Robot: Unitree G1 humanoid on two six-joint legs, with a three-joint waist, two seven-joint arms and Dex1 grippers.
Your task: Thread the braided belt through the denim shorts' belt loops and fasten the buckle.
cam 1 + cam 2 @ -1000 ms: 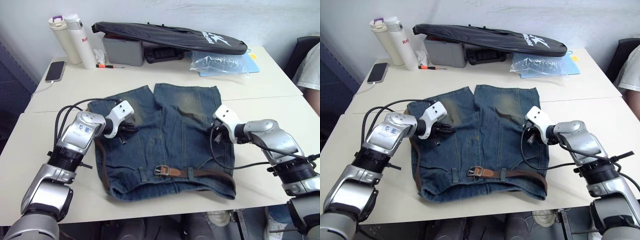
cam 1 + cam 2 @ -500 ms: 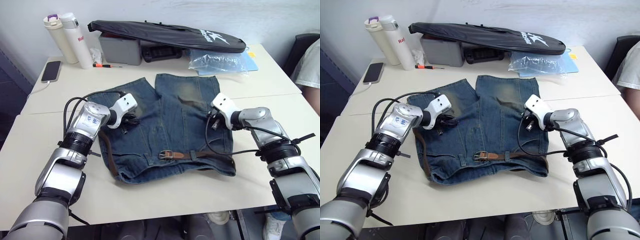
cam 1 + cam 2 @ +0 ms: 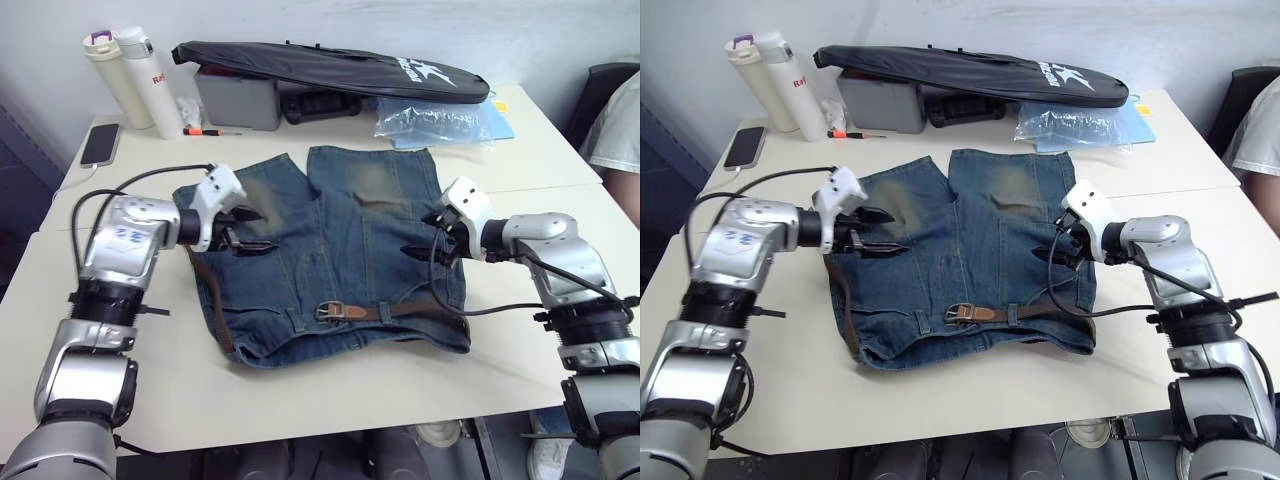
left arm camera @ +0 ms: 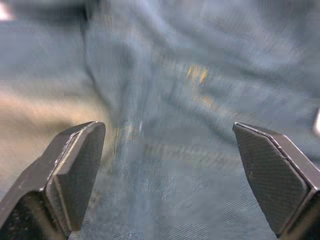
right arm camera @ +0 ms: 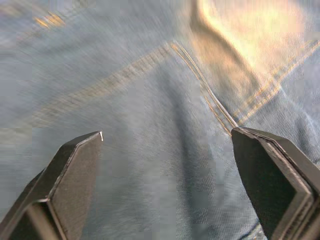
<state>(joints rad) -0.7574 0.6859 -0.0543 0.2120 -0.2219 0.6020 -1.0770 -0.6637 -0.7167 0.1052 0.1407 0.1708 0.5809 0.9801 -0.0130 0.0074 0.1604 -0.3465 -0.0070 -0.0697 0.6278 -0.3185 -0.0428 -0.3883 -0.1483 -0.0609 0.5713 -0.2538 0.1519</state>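
Lying across the waistband, braided belt (image 3: 400,312), buckle (image 3: 328,311) toward robot's left, both end effectors spread wide

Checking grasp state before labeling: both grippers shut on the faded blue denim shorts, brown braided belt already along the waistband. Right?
Not quite. Both grippers are open: the left wrist view shows the left gripper with fingers spread wide over the faded blue denim shorts, and the right wrist view shows the same for the right gripper. The brown braided belt does lie along the waistband.

Cream table (image 3: 300,400) is carrying the denim shorts (image 3: 330,250) at centre. Along its far edge are lying a phone (image 3: 99,144), two bottles (image 3: 130,75), a grey box (image 3: 238,98), and a plastic bag (image 3: 435,122).
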